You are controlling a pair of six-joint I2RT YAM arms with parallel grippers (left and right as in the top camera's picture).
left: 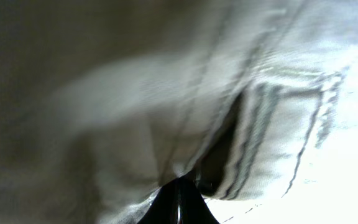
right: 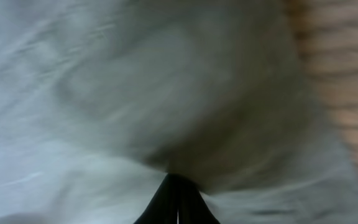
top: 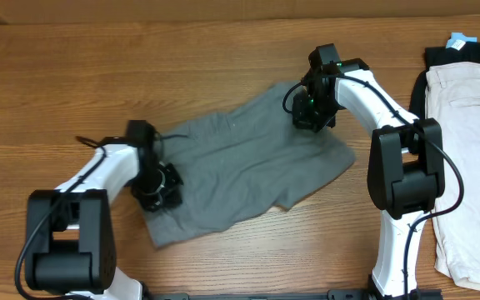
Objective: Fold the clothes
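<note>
- Overhead view: a pair of grey shorts [top: 240, 167] lies spread and rumpled on the wooden table [top: 57, 83], slanting from the near left up toward the far right, between the two arms
- The left pincer [top: 158, 185] is down on the left end of the shorts, just inside the cloth's edge, with the cloth running off to its right and a corner of it trailing toward the near edge of the table
- The right pincer [top: 313, 112] is down on the far right edge of the shorts, with most of the cloth lying to its left and nearer the camera
- The two pincers sit at opposite ends of the shorts, well apart
- Left wrist view: the dark fingertips [left: 178, 202] are pressed together, and the grey cloth puckers where it meets them, so this pincer is pinching the shorts; a stitched pocket [left: 272, 130] with a dark slit lies just beyond and to the right of the tips
- Right wrist view: the fingertips [right: 176, 202] are likewise pressed together, with folds of the shorts gathering into them, pinching the cloth; bare wood shows along the right side of that picture
- At the right edge of the table, well apart from the shorts, a beige garment [top: 473, 167] lies flat, and a dark garment [top: 465, 57] shows beyond its far end
</note>
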